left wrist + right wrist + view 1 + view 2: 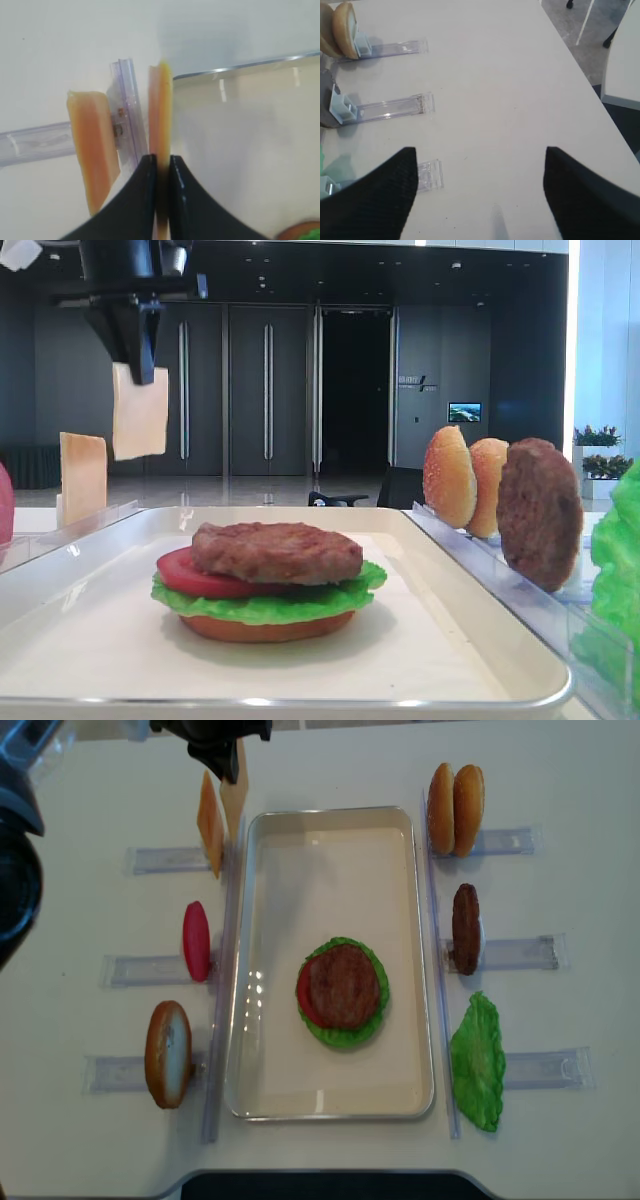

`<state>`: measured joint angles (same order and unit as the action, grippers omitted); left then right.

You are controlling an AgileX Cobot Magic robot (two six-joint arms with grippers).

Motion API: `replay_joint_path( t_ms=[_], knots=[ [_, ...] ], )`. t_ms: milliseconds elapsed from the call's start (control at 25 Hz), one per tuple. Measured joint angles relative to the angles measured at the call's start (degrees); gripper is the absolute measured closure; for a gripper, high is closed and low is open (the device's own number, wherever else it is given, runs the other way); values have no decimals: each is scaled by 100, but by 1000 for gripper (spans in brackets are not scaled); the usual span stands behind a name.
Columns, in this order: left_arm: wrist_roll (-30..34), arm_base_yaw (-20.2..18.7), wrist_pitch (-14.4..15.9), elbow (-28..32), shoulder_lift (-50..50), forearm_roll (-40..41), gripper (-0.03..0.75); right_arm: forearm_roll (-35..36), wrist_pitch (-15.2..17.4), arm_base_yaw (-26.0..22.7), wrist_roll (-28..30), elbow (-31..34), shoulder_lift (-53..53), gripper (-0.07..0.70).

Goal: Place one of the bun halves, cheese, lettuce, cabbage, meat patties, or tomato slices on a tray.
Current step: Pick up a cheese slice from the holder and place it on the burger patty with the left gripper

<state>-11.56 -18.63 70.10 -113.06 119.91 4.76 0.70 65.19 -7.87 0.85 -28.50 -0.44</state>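
My left fingers (pixel 161 172) are clamped on 1 cheese slice (pixel 140 412), pinched at its top edge; it hangs vertically in the air, clear of the rack. The left wrist view shows that slice edge-on beside the tray (pixel 262 830) rim, with a 2nd cheese slice (pixel 91 150) standing in its clear rack (pixel 127 110). The overhead view alone shows the layout: the tray in the middle of the table (pixel 560 780), carrying a stack of lettuce (pixel 345 1032), tomato slice (pixel 304 992) and meat patty (pixel 346 984). The low front view shows the bottom bun half (pixel 268 627) under the lettuce. My right fingers (pixel 480 190) are apart, above bare table.
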Motion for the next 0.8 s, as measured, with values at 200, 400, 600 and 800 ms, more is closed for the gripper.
replay_joint_path(
  t_ms=[200,400,600,800],
  knots=[
    [68,-67,39,268,-770,-343,682,0,0,0,0,0,0,104],
    [135,-67,51,1472,-1836,-825,682,0,0,0,0,0,0,104],
    [476,-67,-780,3323,-3184,-1775,682,0,0,0,0,0,0,104],
    [1267,-67,-1333,4867,-4230,-2935,682,0,0,0,0,0,0,104]
  ],
)
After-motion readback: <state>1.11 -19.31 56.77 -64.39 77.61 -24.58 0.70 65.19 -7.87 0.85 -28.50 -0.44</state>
